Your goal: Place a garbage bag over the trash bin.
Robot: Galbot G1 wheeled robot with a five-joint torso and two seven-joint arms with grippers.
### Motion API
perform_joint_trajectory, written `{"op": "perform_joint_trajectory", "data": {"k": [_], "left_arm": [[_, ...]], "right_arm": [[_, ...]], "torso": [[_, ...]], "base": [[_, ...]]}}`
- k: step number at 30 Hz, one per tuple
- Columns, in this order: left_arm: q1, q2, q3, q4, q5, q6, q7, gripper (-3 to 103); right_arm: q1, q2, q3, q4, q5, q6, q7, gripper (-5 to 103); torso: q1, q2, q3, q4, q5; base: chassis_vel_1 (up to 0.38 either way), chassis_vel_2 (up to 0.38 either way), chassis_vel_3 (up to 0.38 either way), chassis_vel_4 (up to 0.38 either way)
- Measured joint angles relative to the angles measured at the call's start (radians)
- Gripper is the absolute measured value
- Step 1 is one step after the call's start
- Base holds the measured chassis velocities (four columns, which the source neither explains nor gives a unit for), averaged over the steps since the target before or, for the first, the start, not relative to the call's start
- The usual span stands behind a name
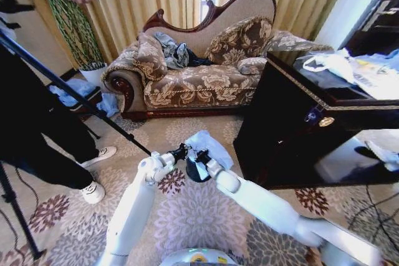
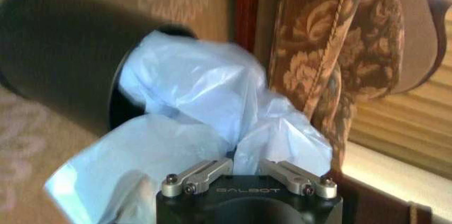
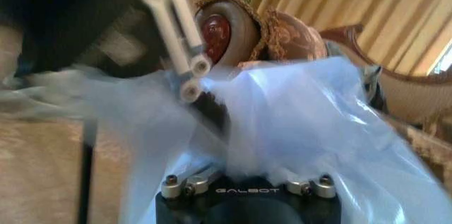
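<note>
Head view: both arms reaching forward over patterned carpet [image 1: 206,216], left gripper [image 1: 181,152] and right gripper [image 1: 201,156] meeting at the trash bin [image 1: 194,175] between sofa [image 1: 199,79] and dark cabinet [image 1: 299,135]; bin mostly hidden behind grippers and bag, only a dark lower wall visible. Garbage bag [image 1: 209,143] draped over the bin's top, spilling toward the sofa. Left wrist view: bin [image 2: 63,60] seen tilted in frame, bag [image 2: 205,97] bunched at its mouth, plastic pinched between the left gripper's [image 2: 247,167] closed-in fingers, tips buried in folds. Right wrist view: bag [image 3: 304,123] covering the right gripper [image 3: 247,173], fingertips under plastic, fingers closed; blurred left gripper [image 3: 190,78] beyond, pressed against the plastic
</note>
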Motion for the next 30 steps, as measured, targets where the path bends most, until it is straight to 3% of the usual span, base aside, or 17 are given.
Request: {"op": "perform_joint_trajectory", "data": {"k": [4, 11, 19, 23, 26, 30], "left_arm": [[0.016, 0.015, -0.016, -0.022, -0.016, 0.007, 0.0, 0], [0.03, 0.039, -0.029, -0.042, -0.037, 0.019, 0.004, 0], [0.027, 0.048, -0.026, -0.016, -0.041, 0.056, 0.05, 0], [0.021, 0.051, -0.024, 0.008, -0.041, 0.088, 0.091, 0], [0.022, 0.048, -0.024, 0.023, -0.041, 0.11, 0.111, 0], [0.028, 0.043, -0.024, 0.024, -0.041, 0.116, 0.114, 0]], "right_arm": [[0.037, 0.021, 0.0, -0.052, -0.076, -0.014, -0.023, 0], [0.057, 0.0, -0.008, -0.068, -0.109, -0.017, -0.043, 0], [0.045, 0.063, 0.023, -0.182, -0.199, 0.049, -0.068, 0], [0.05, 0.116, 0.047, -0.273, -0.309, 0.065, -0.091, 0], [0.075, 0.13, 0.052, -0.294, -0.409, 0.015, -0.157, 0], [0.093, 0.112, 0.043, -0.272, -0.459, -0.043, -0.206, 0]], "torso": [[0.0, 0.0, 0.0, -0.0002, 0.0007], [0.0, 0.0, 0.0, -0.0007, 0.0007], [0.0, 0.0, 0.0, -0.0005, 0.0005], [0.0, 0.0, 0.0, -0.0005, 0.0008], [0.0, 0.0, 0.0, -0.0003, 0.0006], [0.0, 0.0, 0.0, -0.0005, 0.0005]], "base": [[0.0, 0.0, 0.0, 0.0], [0.0, 0.0, 0.0, 0.0], [0.0, 0.0, 0.0, 0.0], [0.0, 0.0, 0.0, 0.0], [0.0, 0.0, 0.0, 0.0], [0.0, 0.0, 0.0, 0.0]]}}
